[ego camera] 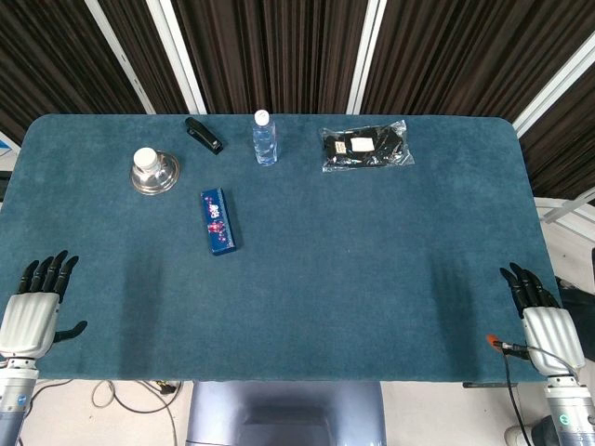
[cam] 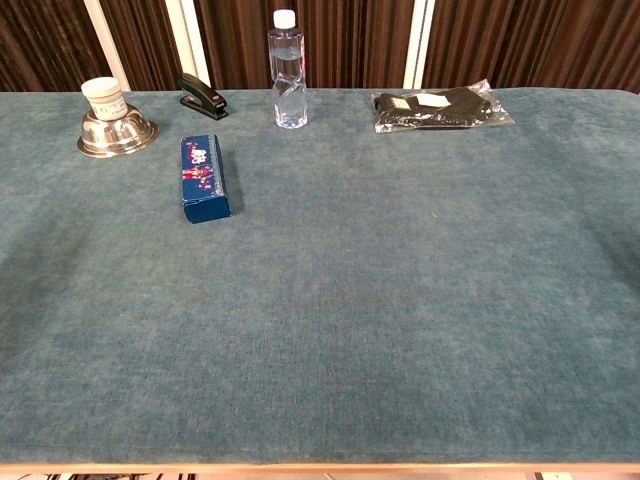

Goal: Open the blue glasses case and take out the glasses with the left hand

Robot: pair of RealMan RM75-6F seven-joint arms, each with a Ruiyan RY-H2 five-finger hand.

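Both hands are seen only in the head view, at the near corners of the teal-carpeted table (ego camera: 372,279): the left hand (ego camera: 37,311) and the right hand (ego camera: 544,321) are held above it with fingers extended and slightly apart, and nothing is held. A closed, rectangular blue glasses case (ego camera: 218,221) with a coloured pattern on its lid is found left of centre, well apart from either hand. Behind it are placed a metal bowl (ego camera: 154,174) carrying a white jar (ego camera: 145,160), a black stapler (ego camera: 204,135), a clear plastic bottle (ego camera: 265,138) and a black item in a clear bag (ego camera: 365,146).
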